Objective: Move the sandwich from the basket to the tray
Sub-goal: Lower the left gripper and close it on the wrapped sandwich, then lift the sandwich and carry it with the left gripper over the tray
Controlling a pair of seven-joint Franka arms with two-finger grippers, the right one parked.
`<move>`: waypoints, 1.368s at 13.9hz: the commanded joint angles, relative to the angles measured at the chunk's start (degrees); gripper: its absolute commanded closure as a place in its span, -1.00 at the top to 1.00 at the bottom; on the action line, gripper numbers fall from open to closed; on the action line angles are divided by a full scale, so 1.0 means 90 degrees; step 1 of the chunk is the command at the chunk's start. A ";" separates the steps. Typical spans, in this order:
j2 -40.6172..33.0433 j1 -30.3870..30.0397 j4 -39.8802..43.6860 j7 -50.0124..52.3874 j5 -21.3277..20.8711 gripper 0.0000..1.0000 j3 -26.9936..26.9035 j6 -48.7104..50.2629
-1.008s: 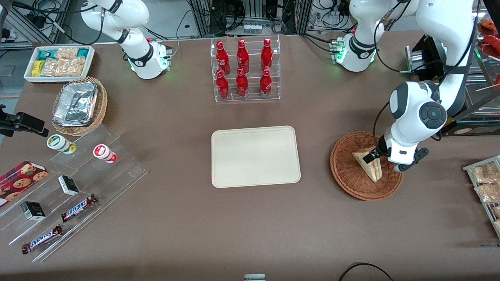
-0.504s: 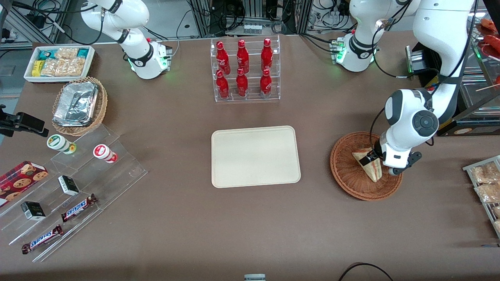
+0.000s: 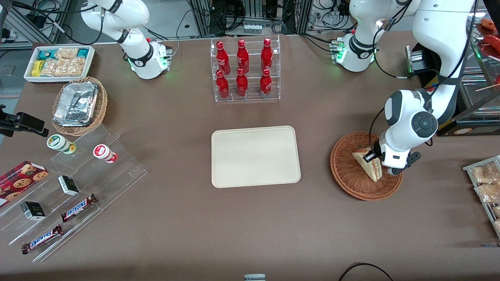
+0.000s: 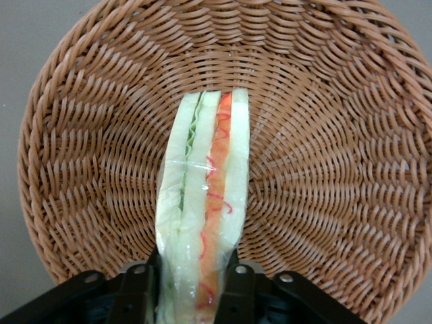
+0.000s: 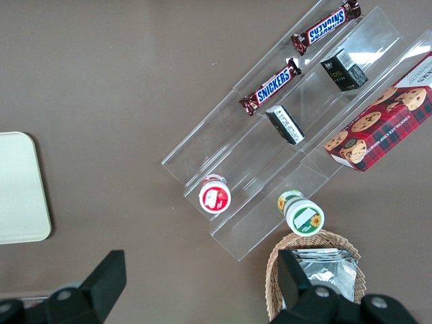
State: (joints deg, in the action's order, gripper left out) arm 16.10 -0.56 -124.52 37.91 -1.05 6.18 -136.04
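The end effector (image 3: 371,159) is down inside the basket (image 3: 349,177), at the working arm's end of the worktop (image 3: 250,218), and its two black fingers (image 4: 235,291) are pressed against the two bread faces of the sandwich (image 3: 368,166), closed on it at its wide end. From the wrist, the end effector (image 4: 187,297) shows the sandwich (image 4: 204,223) standing on edge between the fingers, cut side up, with the green layer on one half and the red layer on the other under a clear wrap. The wedge narrows away from the fingers and points out over the woven floor of the basket (image 4: 324,169). In the front view the sandwich sits within the basket, its tip aimed toward the front camera; whether its lower edge touches the wicker cannot be told. The tray (image 3: 256,156) lies flat in the middle of the worktop, well apart from the basket and toward the parked arm from it, with nothing on it. Farther from the front camera than the tray stands a clear rack of red bottles (image 3: 244,70). Toward the parked arm's end are a lighter basket with foil containers (image 3: 78,105), a white bin of snacks (image 3: 58,62) and clear steps holding chocolate bars (image 3: 78,207).
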 commanded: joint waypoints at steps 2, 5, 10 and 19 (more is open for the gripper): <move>-0.0256 0.0052 0.0921 -0.0286 -0.0069 -1.00 0.0104 0.1478; -0.0129 0.0383 0.1656 -0.0257 -0.0049 -1.00 0.0163 0.2127; 0.0593 0.1417 0.2427 -0.0209 -0.0001 -1.00 0.0173 0.2137; 0.1764 0.3165 0.3745 0.0669 0.0126 -1.00 0.0173 0.2176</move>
State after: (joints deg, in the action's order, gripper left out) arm 28.39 24.67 -96.23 40.30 -0.60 8.37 -118.15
